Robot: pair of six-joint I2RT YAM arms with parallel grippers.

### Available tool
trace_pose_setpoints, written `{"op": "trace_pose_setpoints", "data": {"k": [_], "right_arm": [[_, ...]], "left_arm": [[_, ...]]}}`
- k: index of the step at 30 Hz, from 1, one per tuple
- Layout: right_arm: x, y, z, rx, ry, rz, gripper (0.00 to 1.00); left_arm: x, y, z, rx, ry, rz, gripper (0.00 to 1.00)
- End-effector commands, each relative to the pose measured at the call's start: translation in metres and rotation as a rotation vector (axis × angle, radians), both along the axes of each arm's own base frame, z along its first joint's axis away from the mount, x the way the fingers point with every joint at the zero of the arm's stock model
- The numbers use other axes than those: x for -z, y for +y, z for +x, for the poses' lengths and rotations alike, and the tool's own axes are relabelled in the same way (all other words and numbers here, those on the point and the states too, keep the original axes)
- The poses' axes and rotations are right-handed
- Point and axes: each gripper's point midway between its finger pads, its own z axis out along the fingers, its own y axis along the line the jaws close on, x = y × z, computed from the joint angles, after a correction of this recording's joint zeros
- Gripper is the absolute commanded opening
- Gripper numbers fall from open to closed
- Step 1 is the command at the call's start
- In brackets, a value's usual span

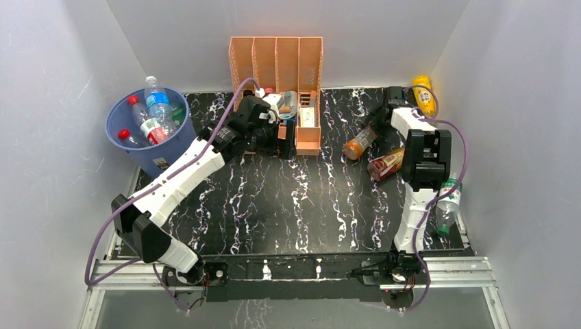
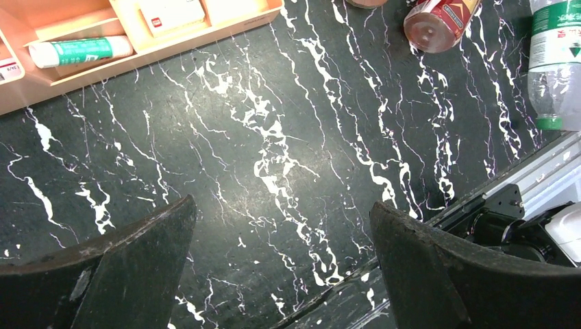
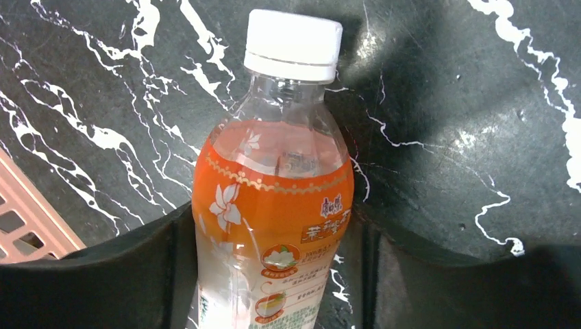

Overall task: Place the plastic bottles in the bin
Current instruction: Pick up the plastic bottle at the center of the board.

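An orange-labelled plastic bottle (image 3: 274,199) with a white cap lies on the black marble table. My right gripper (image 3: 275,218) stands open around its body; the left finger touches it and a thin gap shows at the right finger. From above, this bottle (image 1: 361,142) is at the back right with the right gripper (image 1: 374,127) over it. A red-labelled bottle (image 1: 386,164), a yellow one (image 1: 423,92) and a green-labelled one (image 1: 449,202) lie nearby. The blue bin (image 1: 164,154) at the back left holds several bottles. My left gripper (image 2: 284,212) hangs open and empty over the table.
A peach slotted organizer (image 1: 277,62) stands at the back centre, its tray (image 2: 205,34) holding a green-labelled tube (image 2: 79,49) and small items. White walls close in left, right and behind. The metal rail (image 1: 308,271) with both arm bases runs along the near edge.
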Motion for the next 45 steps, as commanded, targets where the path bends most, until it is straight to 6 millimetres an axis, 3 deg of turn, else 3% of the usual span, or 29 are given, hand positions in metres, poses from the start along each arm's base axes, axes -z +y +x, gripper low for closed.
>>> {"op": "trace_pose_setpoints", "data": {"k": [1,2,6,8,14,21,25,33,38,45], "right_arm": [[0.012,-0.004,-0.004,-0.039,0.033,-0.042,0.72],[0.013,-0.005,-0.006,-0.040,0.039,-0.049,0.63],[-0.008,-0.007,-0.015,-0.042,-0.013,-0.071,0.47],[-0.023,-0.008,-0.025,-0.043,-0.051,-0.078,0.44],[-0.101,-0.003,-0.052,-0.071,-0.209,-0.063,0.40],[-0.178,0.031,-0.104,-0.161,-0.375,0.068,0.39],[-0.208,0.068,-0.131,-0.264,-0.427,0.185,0.39],[-0.220,0.143,-0.171,-0.438,-0.421,0.233,0.38],[-0.223,0.165,-0.182,-0.482,-0.425,0.254,0.38],[-0.229,0.191,-0.197,-0.534,-0.427,0.287,0.38]], "left_arm": [[-0.014,-0.004,-0.003,0.012,0.003,-0.025,0.98],[-0.013,-0.005,-0.002,0.014,0.006,-0.023,0.98],[-0.008,-0.010,-0.002,0.021,0.022,-0.020,0.98],[-0.005,-0.015,-0.002,0.032,0.032,-0.025,0.98],[0.001,-0.035,-0.001,0.073,0.040,-0.043,0.98],[0.001,-0.063,0.002,0.124,0.017,-0.076,0.98],[0.000,-0.084,0.000,0.174,-0.022,-0.091,0.98],[-0.020,-0.114,-0.010,0.264,-0.102,-0.136,0.98],[-0.032,-0.123,-0.021,0.291,-0.111,-0.206,0.98],[-0.027,-0.129,-0.027,0.290,-0.109,-0.202,0.98]]}}
